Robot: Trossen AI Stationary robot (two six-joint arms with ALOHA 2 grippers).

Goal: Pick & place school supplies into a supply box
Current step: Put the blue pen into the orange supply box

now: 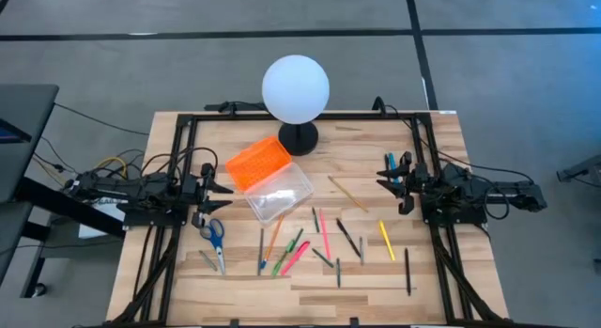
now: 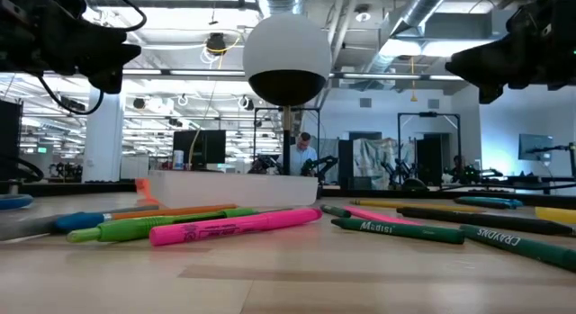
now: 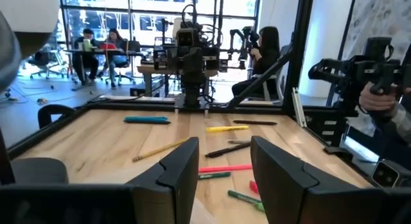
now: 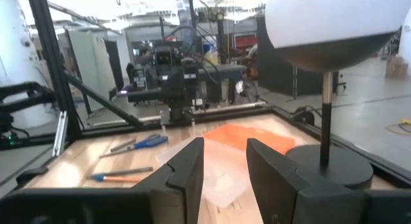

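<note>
Pink marker (image 2: 236,226) nearest cam, lying crosswise. Both my claws open, empty: left claw (image 1: 218,187) frame-left, right claw (image 1: 389,173) frame-right. Supply box (image 1: 269,178) sits closer to left.

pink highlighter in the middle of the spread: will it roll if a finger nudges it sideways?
Likely yes. The pink highlighter looks like a round barrel lying flat on the smooth wooden table, so a side push should roll it. Green markers lie right beside it and may stop it. It looks rigid and light, so it should lift without bending.
</note>
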